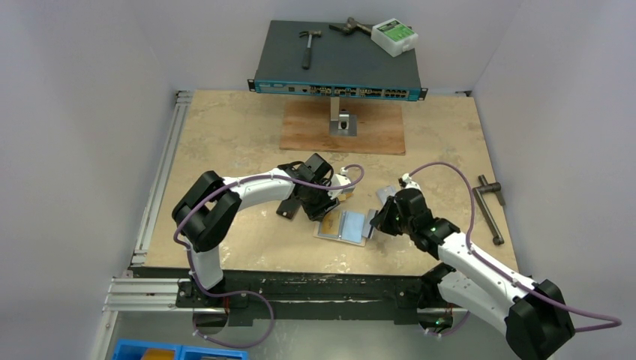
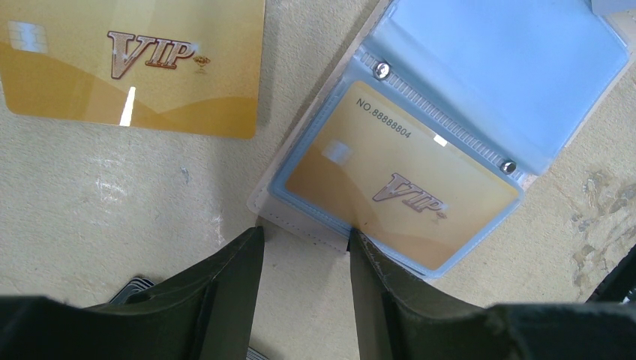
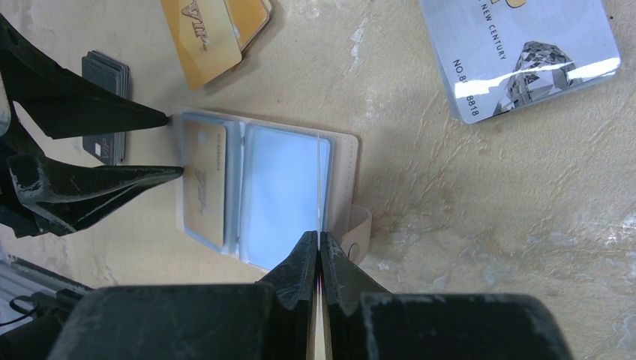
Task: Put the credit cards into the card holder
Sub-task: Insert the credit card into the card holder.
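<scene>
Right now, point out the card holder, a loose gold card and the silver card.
card holder (image 2: 502,67): left wrist view, on its empty clear pocket.
loose gold card (image 2: 131,75): left wrist view, on the middle of its face.
silver card (image 3: 525,52): right wrist view, on the middle of its face.

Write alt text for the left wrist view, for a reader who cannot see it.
An open card holder on the table has a gold VIP card in a clear pocket, the open left gripper at its edge. A second gold card lies loose nearby.
</scene>
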`<state>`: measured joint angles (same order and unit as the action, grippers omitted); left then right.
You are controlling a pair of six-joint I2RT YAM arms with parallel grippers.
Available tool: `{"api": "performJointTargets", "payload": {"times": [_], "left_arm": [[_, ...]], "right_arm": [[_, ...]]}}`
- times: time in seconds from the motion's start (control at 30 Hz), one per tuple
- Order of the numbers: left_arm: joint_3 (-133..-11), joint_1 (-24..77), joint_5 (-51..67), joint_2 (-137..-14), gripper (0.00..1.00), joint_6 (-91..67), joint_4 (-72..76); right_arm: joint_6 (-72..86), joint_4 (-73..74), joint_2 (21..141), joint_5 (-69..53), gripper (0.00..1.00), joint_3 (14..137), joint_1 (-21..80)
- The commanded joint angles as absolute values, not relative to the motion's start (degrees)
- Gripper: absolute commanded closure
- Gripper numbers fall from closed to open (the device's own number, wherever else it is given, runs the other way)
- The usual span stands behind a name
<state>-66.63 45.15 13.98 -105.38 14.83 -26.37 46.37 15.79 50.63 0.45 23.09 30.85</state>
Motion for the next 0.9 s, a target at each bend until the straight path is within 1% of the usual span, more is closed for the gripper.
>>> {"api": "performJointTargets", "payload": {"times": [0.0,0.53,0.87], "left_arm": [[-66.09,45.72,12.97,-103.93,0.55,16.39,-27.02],[-66.18,45.77,12.99,-103.97,0.55,16.44,-27.16],[-66.18,46.05,12.78,-103.84,0.55,16.62,-27.31]], "right_arm": [[46.11,14.4,50.09,1.05,1.0,22.41,31.06],[46.06,14.27,50.46,2.93,1.0,21.84,31.03],[47.07,11.06,52.12,1.32,1.0,19.78,31.13]]}}
